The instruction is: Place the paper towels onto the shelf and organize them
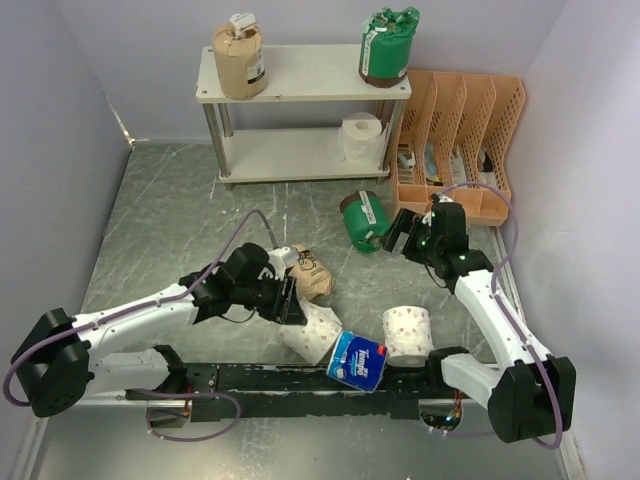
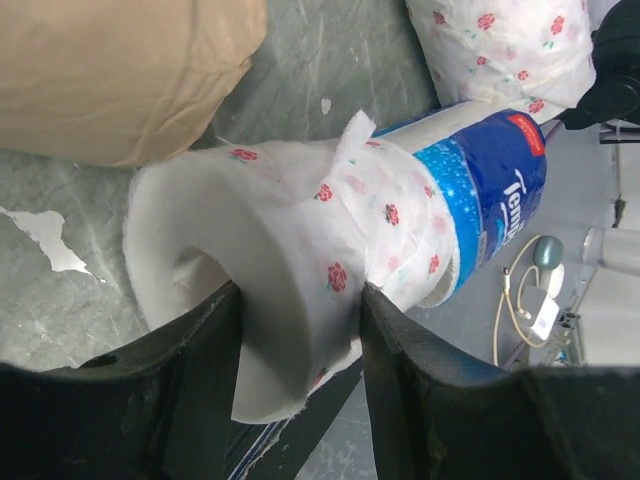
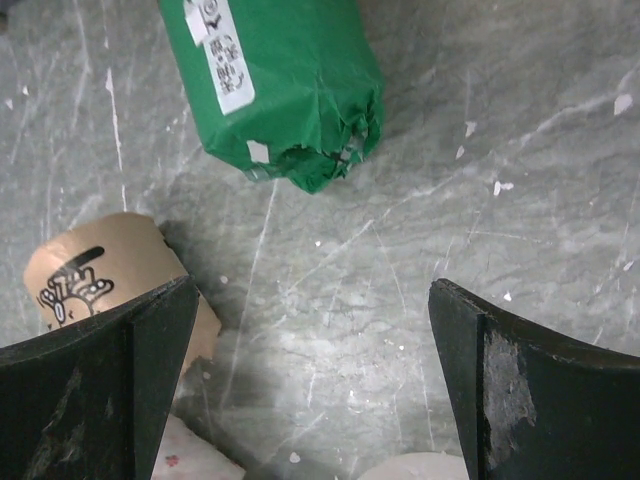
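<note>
paper towels (image 1: 312,335) are split between the shelf (image 1: 300,78) and the table (image 1: 180,220) in front of it. a brown-wrapped roll (image 1: 238,60) stands on the left end of the shelf's top board, a green-wrapped roll (image 1: 388,47) on its right end, and a plain white roll (image 1: 362,138) on the right end of the lower board. off the shelf, a second green roll (image 1: 362,220) lies on its side just in front of the shelf's right legs, and a second brown roll (image 1: 312,272) lies further out. farthest from the shelf are a flowered white roll (image 2: 290,230) on its side, a blue-wrapped roll (image 2: 490,190) touching it, and another flowered roll (image 1: 408,333) lying on its side. the left gripper (image 2: 300,310) is clamped on the flowered white roll, one finger in its core hole, the other outside. the right gripper (image 3: 312,300) hangs spread wide, holding nothing, over bare table just beside the second green roll. an orange file organizer (image 1: 460,130) sits just right of the shelf.
</note>
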